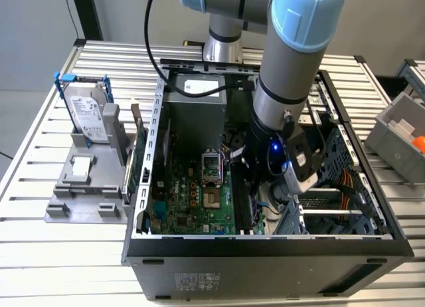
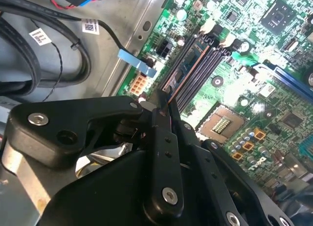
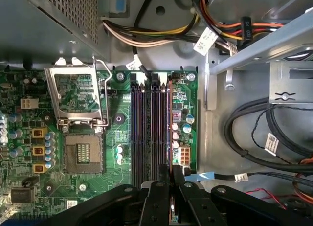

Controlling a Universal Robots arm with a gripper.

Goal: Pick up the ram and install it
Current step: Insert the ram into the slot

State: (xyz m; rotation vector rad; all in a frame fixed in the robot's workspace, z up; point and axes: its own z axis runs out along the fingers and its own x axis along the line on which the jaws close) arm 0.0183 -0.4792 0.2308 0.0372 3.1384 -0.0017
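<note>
Pincer (image 3: 170,187): closed on the ram (image 2: 188,64), thin stick held edge-down between the fingers.
Ram position: in the slot (image 3: 168,123) nearest the motherboard's (image 3: 58,196) edge, directly beneath the pincer.
Long axis: parallel with the slot row, running straight out from the pincer.

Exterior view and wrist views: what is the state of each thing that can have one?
Computer case: side open, lying flat.
CPU socket: empty, cover frame lifted.
Ram: on edge along the memory slots, seating unclear.
Gripper: shut on the ram.
Hard drive: upright in the grey holder, outside the case.
</note>
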